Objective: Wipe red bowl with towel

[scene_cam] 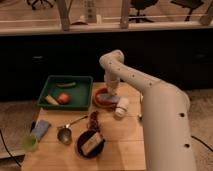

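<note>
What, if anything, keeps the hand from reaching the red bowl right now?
Likely nothing, so yes: the hand sits directly over the red bowl, nothing between them. The white object beside the bowl looks clear of its path.
</note>
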Tool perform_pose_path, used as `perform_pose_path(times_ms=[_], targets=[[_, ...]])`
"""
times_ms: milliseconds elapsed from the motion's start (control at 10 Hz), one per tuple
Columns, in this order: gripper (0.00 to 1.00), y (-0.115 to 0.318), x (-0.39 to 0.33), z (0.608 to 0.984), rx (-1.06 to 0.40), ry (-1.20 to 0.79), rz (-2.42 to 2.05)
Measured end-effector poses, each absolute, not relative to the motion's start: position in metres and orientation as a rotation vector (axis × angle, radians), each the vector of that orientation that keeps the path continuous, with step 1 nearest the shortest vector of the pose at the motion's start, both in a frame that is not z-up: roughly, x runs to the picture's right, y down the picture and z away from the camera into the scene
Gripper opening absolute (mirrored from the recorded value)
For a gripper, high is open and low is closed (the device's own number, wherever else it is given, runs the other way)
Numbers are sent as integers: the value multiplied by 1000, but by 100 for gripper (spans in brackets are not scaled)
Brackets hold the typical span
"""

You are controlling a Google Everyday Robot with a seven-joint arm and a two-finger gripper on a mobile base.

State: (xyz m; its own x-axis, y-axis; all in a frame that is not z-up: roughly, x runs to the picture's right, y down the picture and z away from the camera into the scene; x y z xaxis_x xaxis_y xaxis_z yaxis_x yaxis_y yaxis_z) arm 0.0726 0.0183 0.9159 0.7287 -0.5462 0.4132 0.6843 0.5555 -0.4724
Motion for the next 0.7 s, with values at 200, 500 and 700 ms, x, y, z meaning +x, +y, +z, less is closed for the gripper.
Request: perform_pose_path(times_ms=[200, 500, 700], targets=[[1, 8, 78, 924, -641, -214, -705], [1, -2, 62, 932, -574, -227, -703], [1, -1, 18, 931, -537, -277, -752]])
